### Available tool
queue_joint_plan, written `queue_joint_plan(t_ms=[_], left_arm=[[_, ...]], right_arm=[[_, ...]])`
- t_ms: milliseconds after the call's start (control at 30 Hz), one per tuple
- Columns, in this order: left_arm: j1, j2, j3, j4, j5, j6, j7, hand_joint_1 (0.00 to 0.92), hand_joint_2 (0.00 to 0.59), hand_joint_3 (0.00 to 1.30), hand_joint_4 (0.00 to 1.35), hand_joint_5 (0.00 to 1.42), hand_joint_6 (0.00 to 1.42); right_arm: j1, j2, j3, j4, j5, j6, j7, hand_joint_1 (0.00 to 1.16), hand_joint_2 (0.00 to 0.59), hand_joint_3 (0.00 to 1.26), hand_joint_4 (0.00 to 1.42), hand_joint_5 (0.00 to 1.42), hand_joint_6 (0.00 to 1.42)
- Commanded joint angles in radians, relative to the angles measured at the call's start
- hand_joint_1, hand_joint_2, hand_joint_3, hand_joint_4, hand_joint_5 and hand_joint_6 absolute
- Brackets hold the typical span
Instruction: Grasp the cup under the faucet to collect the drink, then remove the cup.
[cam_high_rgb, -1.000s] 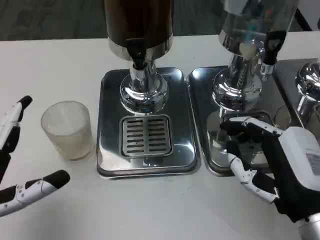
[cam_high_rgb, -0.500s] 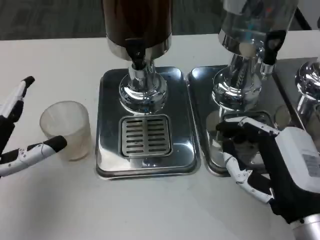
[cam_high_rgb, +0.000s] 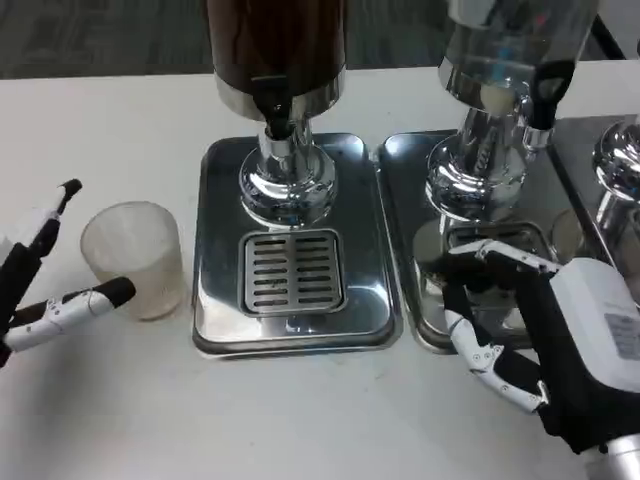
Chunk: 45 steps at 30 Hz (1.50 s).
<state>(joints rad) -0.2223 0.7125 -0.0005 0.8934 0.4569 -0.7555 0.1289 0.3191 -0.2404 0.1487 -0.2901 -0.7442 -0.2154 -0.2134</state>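
Observation:
A frosted translucent cup (cam_high_rgb: 133, 258) stands upright on the white table, left of the steel drip tray (cam_high_rgb: 290, 245). The dark drink dispenser with its black faucet (cam_high_rgb: 277, 105) rises at the tray's back, above the slotted grate (cam_high_rgb: 291, 272). My left hand (cam_high_rgb: 45, 285) is open at the left edge, with one finger by the cup's near left side and another raised behind it; contact with the cup is unclear. My right hand (cam_high_rgb: 540, 335) hovers mostly closed over the second tray (cam_high_rgb: 400, 200) at the right, holding nothing.
A second dispenser (cam_high_rgb: 495, 110) with a chrome base stands on the right tray, and part of a third (cam_high_rgb: 615, 170) shows at the right edge. The white table's front strip lies bare below both trays.
My left hand moved in from the lower left until its fingers stand at the left side of the cup. The right hand shifted slightly toward me. The cup stayed put.

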Motion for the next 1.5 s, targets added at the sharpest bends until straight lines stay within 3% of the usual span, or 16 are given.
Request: queue_joint_plan(t_ms=[33, 267, 1033, 1500], left_arm=[[-0.057, 0.012, -0.033, 0.091, 0.005, -0.019, 0.015, 0.0, 0.0, 0.0, 0.0, 0.02, 0.13], [-0.109, 0.004, -0.053, 0.162, -0.015, -0.025, 0.008, 0.0, 0.0, 0.0, 0.0, 0.02, 0.13], [-0.239, -0.024, -0.215, 0.249, 0.058, 0.058, 0.054, 0.0, 0.0, 0.0, 0.0, 0.03, 0.14], [-0.249, -0.058, -0.24, 0.274, 0.073, 0.082, 0.149, 0.0, 0.0, 0.0, 0.0, 0.04, 0.15]], right_arm=[[0.01, 0.003, -0.001, -0.032, -0.015, 0.011, -0.01, 0.53, 0.462, 0.53, 0.53, 0.54, 0.49], [0.023, 0.004, -0.001, -0.047, -0.019, 0.013, -0.01, 0.53, 0.462, 0.54, 0.54, 0.54, 0.49], [0.014, 0.003, 0.012, -0.065, -0.009, 0.015, 0.008, 0.54, 0.462, 0.55, 0.55, 0.54, 0.49], [0.023, 0.007, 0.017, -0.077, -0.009, 0.028, 0.011, 0.54, 0.462, 0.56, 0.55, 0.54, 0.49]])
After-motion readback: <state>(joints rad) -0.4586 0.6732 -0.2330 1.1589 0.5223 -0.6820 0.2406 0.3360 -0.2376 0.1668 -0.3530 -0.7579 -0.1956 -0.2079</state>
